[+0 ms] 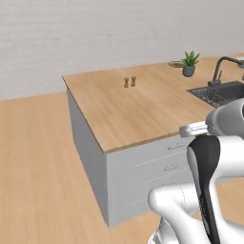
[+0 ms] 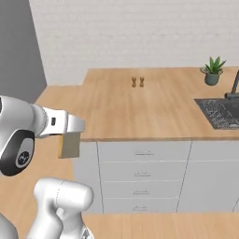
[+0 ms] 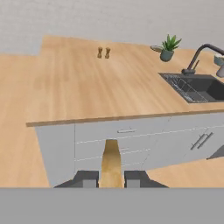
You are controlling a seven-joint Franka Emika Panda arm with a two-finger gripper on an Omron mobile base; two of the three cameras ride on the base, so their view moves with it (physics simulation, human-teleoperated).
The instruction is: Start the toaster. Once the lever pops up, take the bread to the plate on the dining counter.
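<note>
My gripper (image 3: 111, 178) is shut on the bread (image 3: 111, 161), a thin tan slice seen edge-on between the fingertips. From the right base view the bread (image 2: 70, 145) hangs below the gripper (image 2: 71, 136), in front of the dining counter (image 2: 154, 109) and lower than its top. The counter (image 3: 87, 87) is a light-wood island on grey-white drawers. The plate (image 3: 156, 48) is a small grey disc at the far edge, just left of a potted plant; it is also in the left base view (image 1: 175, 63). The toaster is out of view.
A potted plant (image 3: 167, 47) stands at the far right of the counter. A dark inset sink (image 3: 197, 87) with a black faucet (image 3: 199, 57) lies to the right. Two small brown shakers (image 3: 103, 53) stand near the far edge. Wood floor surrounds the island.
</note>
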